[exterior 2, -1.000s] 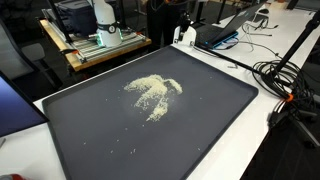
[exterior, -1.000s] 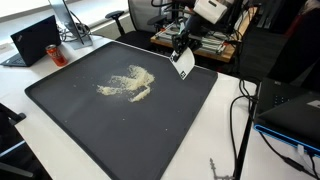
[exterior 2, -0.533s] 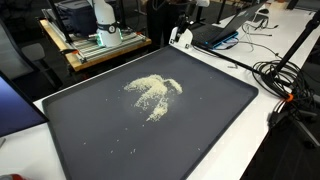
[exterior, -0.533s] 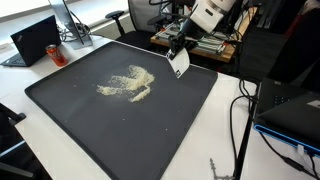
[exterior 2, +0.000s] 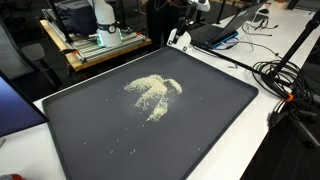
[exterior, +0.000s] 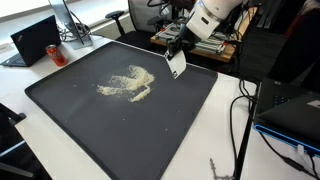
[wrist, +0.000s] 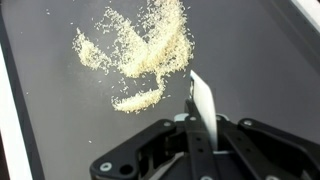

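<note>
Gripper (exterior: pixel 178 54) is clamped on a white card (exterior: pixel 177 66): both fingers are closed flat against it and the card sticks out below the fingertips, tilted. The wrist view confirms it. The gripper (wrist: pixel 197 126) pinches the card (wrist: pixel 203 98) edge-on between the 2 black fingers, with no gap visible.

The card sits over the black mat (exterior: pixel 100 130), close to the mat's rim on the arm's side. Can't tell from any view whether the card's lower edge touches the mat or hangs just above it.

The rice pile (exterior: pixel 128 83) is a loose pale scatter near the middle of the mat, spread in a few streaks. In both exterior views the card is apart from the pile, between it and the rim. In the wrist view the pile (wrist: pixel 140 55) fills the upper middle, and its nearest streak lies just beside the card's tip, not touching as far as I can see.

An exterior view shows the gripper (exterior 2: pixel 180 30) with the card (exterior 2: pixel 176 38) at the far edge of the mat (exterior 2: pixel 200 120) and the pile (exterior 2: pixel 152 93) well in from it. A few stray rice grains lie toward the near corner.

Around it: the mat lies on a white table (exterior: pixel 228 120), a laptop (exterior: pixel 35 40) sits off a corner, and cables (exterior 2: pixel 285 80) run beside the mat.
</note>
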Robot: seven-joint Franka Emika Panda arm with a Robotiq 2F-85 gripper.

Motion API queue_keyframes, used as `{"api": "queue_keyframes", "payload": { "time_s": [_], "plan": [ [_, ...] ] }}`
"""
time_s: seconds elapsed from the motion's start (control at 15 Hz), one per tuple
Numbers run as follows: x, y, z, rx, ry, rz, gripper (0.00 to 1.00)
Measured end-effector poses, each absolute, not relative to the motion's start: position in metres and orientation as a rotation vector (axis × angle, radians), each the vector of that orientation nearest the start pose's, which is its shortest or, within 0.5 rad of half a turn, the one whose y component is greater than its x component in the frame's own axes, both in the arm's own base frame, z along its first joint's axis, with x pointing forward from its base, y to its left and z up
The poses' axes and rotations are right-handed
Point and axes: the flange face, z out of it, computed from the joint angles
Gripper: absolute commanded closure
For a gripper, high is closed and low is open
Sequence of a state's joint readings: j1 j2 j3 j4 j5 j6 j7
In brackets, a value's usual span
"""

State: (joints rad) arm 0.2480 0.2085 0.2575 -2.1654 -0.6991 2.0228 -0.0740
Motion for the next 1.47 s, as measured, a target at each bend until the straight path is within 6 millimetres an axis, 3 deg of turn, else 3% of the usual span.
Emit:
{"api": "queue_keyframes", "payload": {
  "time_s": [0.27,0.47,0.93,1.47],
  "plan": [
    [0.491,0.226,0.295,2.345,1.203,-0.268,0.99],
    [0.510,0.213,0.309,2.475,1.145,-0.272,0.99],
    [0.567,0.141,0.351,2.804,0.874,-0.203,0.99],
    [0.621,0.063,0.381,3.003,0.546,-0.034,0.99]
  ]
}}
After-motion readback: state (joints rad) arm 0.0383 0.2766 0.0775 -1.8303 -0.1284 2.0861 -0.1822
